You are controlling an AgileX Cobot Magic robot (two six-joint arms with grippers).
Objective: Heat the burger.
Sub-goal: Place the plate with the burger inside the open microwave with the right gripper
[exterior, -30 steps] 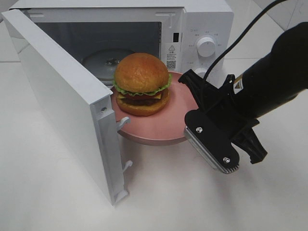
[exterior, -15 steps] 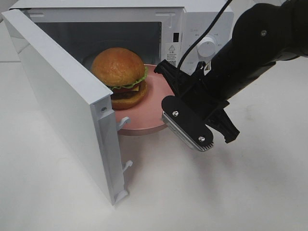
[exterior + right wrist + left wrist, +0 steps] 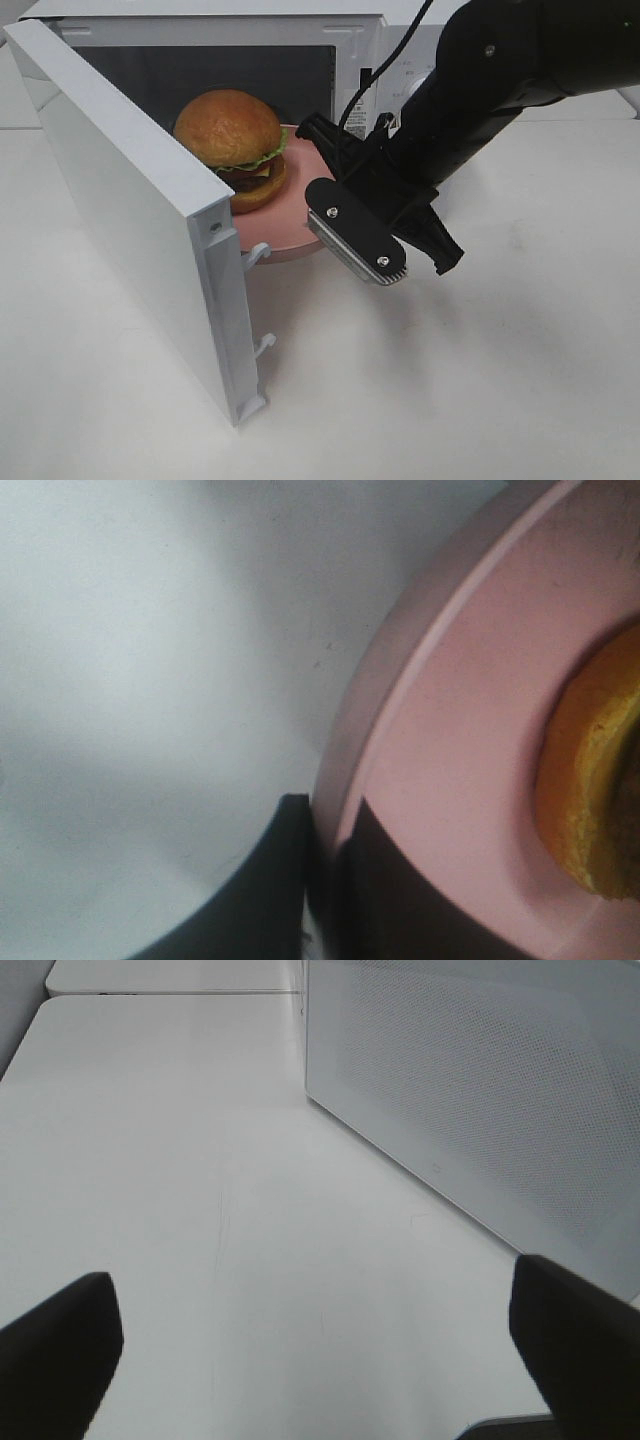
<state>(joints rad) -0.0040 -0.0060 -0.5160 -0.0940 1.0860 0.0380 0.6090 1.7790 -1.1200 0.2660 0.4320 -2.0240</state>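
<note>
Half inside the open microwave (image 3: 220, 10), the burger (image 3: 230, 145) sits on a pink plate (image 3: 285, 225), pinched by the right gripper (image 3: 328, 825) jaws; left gripper (image 3: 315, 1335) jaws wide. Next: push deeper, release.

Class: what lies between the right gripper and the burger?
Only a bare stretch of the pink plate. The right gripper has its jaws shut on the rim, and the burger sits further in. The right wrist view shows it.

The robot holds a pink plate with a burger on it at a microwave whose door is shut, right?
Not quite: the door is wide open, as the high camera shows. The rest is right: the fingers hold the pink plate with the burger on it at the microwave.
</note>
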